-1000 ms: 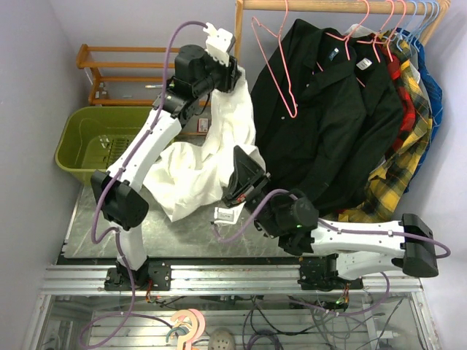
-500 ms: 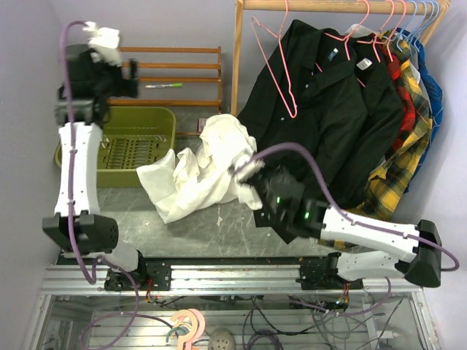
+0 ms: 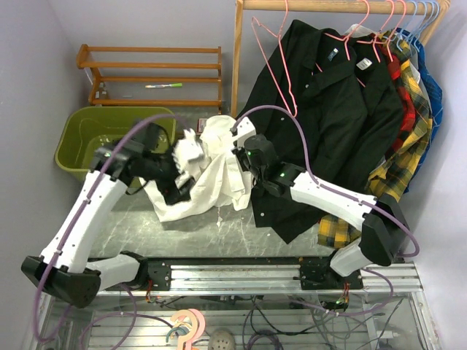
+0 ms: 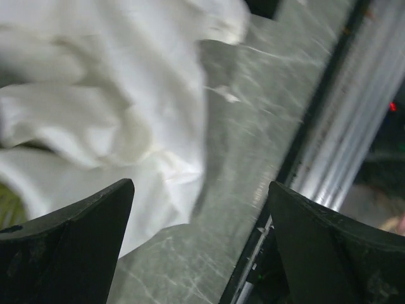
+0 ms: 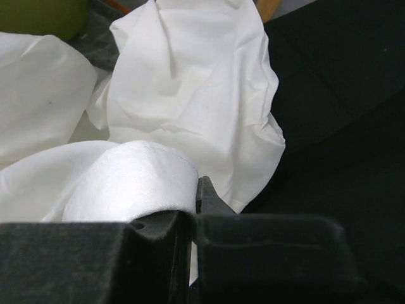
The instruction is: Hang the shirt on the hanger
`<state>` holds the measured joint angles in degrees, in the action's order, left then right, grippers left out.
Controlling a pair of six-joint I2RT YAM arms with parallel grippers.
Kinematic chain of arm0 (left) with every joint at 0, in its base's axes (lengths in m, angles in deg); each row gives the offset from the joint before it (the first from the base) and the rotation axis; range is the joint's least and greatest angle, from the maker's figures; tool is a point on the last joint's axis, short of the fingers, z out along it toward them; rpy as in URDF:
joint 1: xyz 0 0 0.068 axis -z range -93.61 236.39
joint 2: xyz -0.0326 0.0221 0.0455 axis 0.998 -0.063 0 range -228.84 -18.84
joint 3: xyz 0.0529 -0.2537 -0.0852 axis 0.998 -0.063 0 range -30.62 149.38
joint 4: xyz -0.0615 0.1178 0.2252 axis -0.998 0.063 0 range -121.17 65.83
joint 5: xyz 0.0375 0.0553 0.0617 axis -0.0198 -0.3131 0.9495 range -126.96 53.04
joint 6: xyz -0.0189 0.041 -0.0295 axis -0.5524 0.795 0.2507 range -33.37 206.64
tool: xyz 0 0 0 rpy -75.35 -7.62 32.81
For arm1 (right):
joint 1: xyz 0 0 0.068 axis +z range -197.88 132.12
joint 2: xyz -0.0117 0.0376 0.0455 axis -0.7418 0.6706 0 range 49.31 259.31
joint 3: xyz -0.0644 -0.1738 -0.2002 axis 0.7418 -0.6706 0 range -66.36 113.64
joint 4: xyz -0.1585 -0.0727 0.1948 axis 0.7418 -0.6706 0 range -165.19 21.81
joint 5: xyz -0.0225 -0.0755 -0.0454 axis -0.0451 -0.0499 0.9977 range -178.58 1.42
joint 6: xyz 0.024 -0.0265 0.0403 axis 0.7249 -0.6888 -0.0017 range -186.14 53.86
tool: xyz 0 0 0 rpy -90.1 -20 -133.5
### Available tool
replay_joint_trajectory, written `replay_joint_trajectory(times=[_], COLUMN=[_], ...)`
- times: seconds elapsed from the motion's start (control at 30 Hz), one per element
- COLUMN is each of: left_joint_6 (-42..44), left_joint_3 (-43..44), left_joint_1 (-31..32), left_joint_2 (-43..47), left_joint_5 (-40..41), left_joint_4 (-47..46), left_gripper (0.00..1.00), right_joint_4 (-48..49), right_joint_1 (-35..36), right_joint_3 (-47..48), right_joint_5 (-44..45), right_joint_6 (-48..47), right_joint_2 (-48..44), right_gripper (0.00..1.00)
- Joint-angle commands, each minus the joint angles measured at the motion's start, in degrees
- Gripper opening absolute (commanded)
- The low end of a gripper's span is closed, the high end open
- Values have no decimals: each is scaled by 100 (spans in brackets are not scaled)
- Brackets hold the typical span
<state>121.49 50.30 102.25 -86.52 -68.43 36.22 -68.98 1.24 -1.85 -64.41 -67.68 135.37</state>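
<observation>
The large white long-sleeved shirt lies in a crumpled heap at the foot of the pale wooden upright post. Its thin cloth is thrown into soft rounded folds, and part of it spreads flat over the grey marbled table top. The thin pink wire hanger, a narrow triangle under a hook, hangs just right of the post. It rests against the matte black button-up shirt and sits well above the white heap.

The right gripper sits low beside the post's foot, at the right edge of the heap. Its wrist view shows the dark jaws clenched on a smooth rolled fold of the white cloth, with more creased fabric and the black shirt behind it.

The left gripper is left of the post, over the heap's left side. Its two blunt black fingers are spread wide and grasp nothing. Between them are the hem of the shirt and bare veined stone.

The olive-green plastic basket stands further left of the post, close to the heap's left edge. On the near side, an open strip of stone runs from the cloth to the ribbed metal rail at the table's edge.
</observation>
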Motion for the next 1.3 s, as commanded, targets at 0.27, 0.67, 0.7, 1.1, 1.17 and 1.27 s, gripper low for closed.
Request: replay_joint_trajectory(times=[0.27,0.67,0.7,1.1,1.17,1.27], left_joint_6=[-1619,-1591,-1549,-1172,-1178,-1144], left_joint_3=[-1725,-2476,-2486,-1472,-1170,-468], left_joint_1=[2263,3099,3099,2729,2656,2555], left_joint_2=[289,-683,-718,-237,-131,-95], left_joint_5=[2241,5024,5102,5371,5268,5250], left_joint_4=[-2182,-3641,-3663,-2943,-2762,-2454], left_gripper=[99,98,91,7,7,7], right_joint_4=[146,459,499,785,648,225], right_joint_1=[-698,-1015,-1026,-1054,-1053,-1054], right_joint_3=[376,-7,-56,-914,-856,-451], right_joint_5=[-799,-1161,-1228,-2177,-2170,-2206], right_joint_6=[1117,1277,1279,1335,1308,1238], right_joint_2=[231,-78,-115,-1321,-1540,-1642], right_gripper=[0,0,0,0,0,0])
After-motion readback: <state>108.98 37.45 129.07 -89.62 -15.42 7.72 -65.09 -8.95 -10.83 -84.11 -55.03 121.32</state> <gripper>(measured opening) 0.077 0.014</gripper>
